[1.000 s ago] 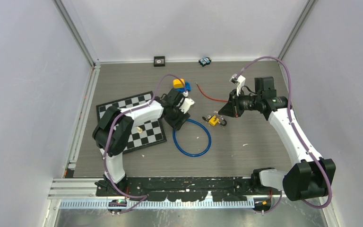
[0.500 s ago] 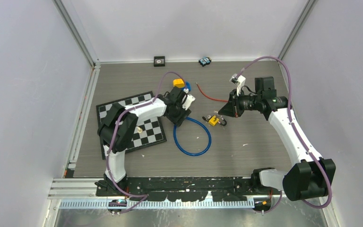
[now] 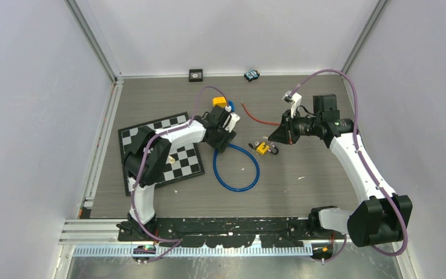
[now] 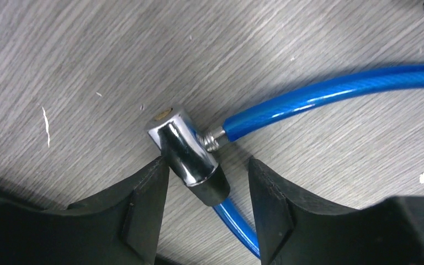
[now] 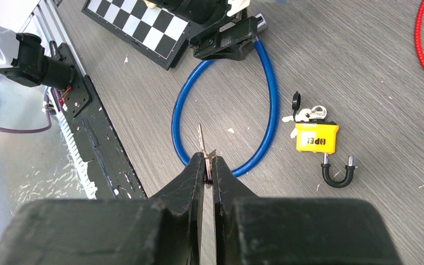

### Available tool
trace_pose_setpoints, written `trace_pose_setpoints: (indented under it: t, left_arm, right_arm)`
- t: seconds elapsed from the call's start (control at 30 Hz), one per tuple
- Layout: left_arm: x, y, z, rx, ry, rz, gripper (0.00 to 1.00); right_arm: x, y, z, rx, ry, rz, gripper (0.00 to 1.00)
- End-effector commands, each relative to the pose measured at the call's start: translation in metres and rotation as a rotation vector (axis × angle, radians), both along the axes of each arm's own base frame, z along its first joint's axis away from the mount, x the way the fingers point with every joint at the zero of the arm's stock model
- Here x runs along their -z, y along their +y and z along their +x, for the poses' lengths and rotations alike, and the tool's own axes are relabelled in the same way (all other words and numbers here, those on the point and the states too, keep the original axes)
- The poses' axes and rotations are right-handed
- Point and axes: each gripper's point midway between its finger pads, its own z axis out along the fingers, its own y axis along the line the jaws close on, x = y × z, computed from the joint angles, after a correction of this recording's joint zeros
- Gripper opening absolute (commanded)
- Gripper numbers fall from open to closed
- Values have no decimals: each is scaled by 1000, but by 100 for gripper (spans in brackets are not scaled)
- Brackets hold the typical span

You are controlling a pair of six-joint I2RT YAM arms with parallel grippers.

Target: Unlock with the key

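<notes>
A blue cable lock (image 3: 258,171) lies in a loop on the table. Its chrome lock head (image 4: 185,149) sits between the fingers of my left gripper (image 4: 207,165), which is open; the left finger touches the head and the right finger stands apart from it. My right gripper (image 5: 208,160) hovers to the right of the loop, shut on a small metal key (image 5: 200,138) whose blade points forward. In the top view the right gripper (image 3: 276,136) is to the right of the left gripper (image 3: 223,139).
A yellow padlock (image 5: 316,137) with keys in it and its loose black shackle (image 5: 338,174) lie right of the loop. A chessboard (image 3: 177,165) sits under the left arm. A red wire (image 3: 261,119) and a yellow-blue object (image 3: 220,103) lie behind.
The left arm has shifted slightly back and left over the lock head, and its jaws have narrowed a little. The right arm and key have not moved.
</notes>
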Motion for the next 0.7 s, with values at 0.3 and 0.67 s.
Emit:
trace_pose_setpoints:
  t: [0.3, 0.67]
  left_arm:
    - [14, 0, 11, -10, 7, -22, 28]
    - [-72, -36, -9, 286, -22, -363, 0]
  right_arm:
    - [-14, 1, 2, -18, -66, 22, 0]
    - [-18, 0, 6, 16, -64, 17, 0]
